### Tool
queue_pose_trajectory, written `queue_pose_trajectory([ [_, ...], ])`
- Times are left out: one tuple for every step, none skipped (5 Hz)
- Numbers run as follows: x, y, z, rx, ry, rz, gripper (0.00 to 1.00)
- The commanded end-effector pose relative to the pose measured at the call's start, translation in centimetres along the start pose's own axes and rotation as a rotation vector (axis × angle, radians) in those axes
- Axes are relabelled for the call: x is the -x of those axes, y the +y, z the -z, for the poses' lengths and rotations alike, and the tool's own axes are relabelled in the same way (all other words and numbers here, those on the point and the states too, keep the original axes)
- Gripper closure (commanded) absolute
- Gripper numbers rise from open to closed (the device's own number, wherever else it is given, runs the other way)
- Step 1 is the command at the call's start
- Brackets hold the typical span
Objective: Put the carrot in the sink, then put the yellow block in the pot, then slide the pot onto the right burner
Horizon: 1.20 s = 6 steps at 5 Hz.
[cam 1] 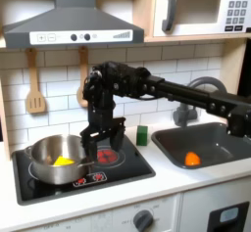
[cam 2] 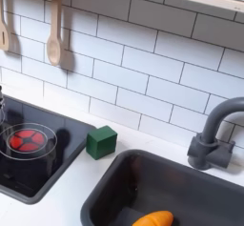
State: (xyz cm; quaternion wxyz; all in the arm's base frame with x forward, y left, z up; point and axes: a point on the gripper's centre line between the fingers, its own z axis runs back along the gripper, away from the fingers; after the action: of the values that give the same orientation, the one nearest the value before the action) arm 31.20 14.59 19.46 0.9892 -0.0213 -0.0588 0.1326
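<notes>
In the first exterior view the steel pot stands on the left burner of the black cooktop. The yellow block lies inside it. My gripper hangs just right of the pot's rim, above the right burner, its fingers spread and nothing between them. The orange carrot lies in the dark grey sink. In the second exterior view the carrot rests at the sink's near edge, and the right burner is bare.
A small green block stands on the counter between cooktop and sink. The curved faucet rises behind the sink. Wooden utensils hang on the tiled wall. A range hood overhangs the stove.
</notes>
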Motion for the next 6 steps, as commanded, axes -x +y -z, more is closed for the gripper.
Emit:
queue_pose_trajectory([
  [0.0,0.0,0.0,0.0,0.001,0.0,0.0],
  [0.0,0.0,0.0,0.0,-0.001,0.0,0.0],
  [0.0,0.0,0.0,0.0,-0.002,0.001,0.0],
  [1.1,-0.6,-0.2,0.029,-0.054,-0.004,0.0],
  [3.2,-1.4,-0.1,0.05,-0.074,0.027,0.0],
  [3.5,-1.8,-1.1,0.064,-0.123,0.049,0.0],
])
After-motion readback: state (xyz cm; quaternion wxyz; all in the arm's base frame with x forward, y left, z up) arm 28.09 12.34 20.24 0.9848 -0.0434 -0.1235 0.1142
